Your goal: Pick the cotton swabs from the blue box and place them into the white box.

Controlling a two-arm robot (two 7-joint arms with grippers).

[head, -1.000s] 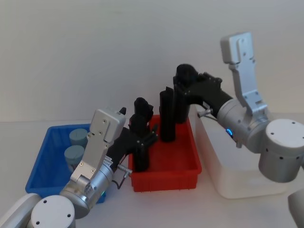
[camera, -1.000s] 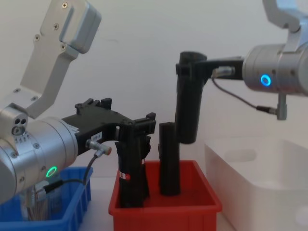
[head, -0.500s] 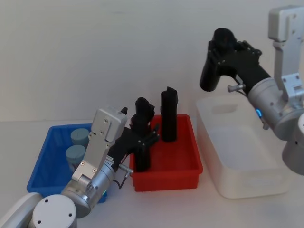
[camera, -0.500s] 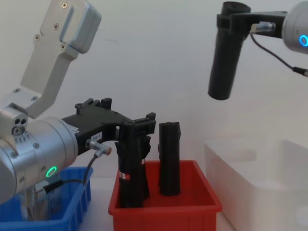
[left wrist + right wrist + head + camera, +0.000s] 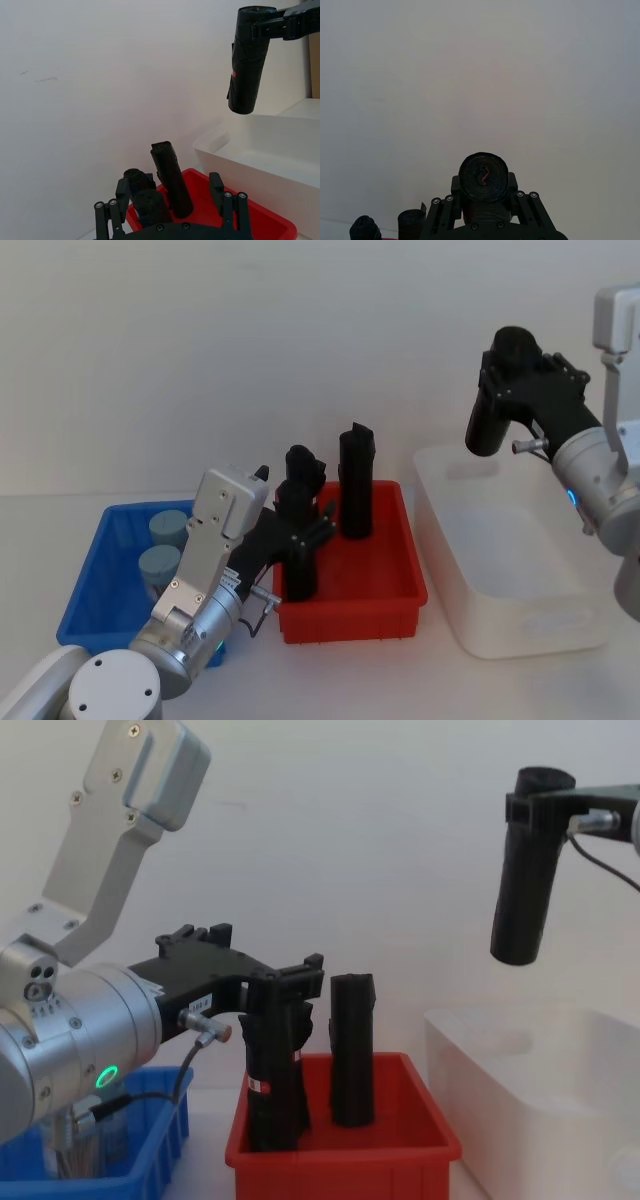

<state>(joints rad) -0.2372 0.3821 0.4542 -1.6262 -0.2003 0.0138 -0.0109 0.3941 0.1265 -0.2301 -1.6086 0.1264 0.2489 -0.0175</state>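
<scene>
Right end effector (image 5: 508, 368) moved one grasped roll (image 5: 487, 427) over white box (image 5: 530, 632); left end effector (image 5: 300, 530) released among three.

soft, even light leaves the wall (image 5: 200, 360) and the table (image 5: 350, 680) bright, with only a faint shadow under the red tray (image 5: 345, 623). the white box (image 5: 530, 625) nearly melts into the tabletop. the raised black roll (image 5: 522, 870) shows as a flat dark silhouette, and a small green light (image 5: 107, 1074) glows low in the chest view.
</scene>
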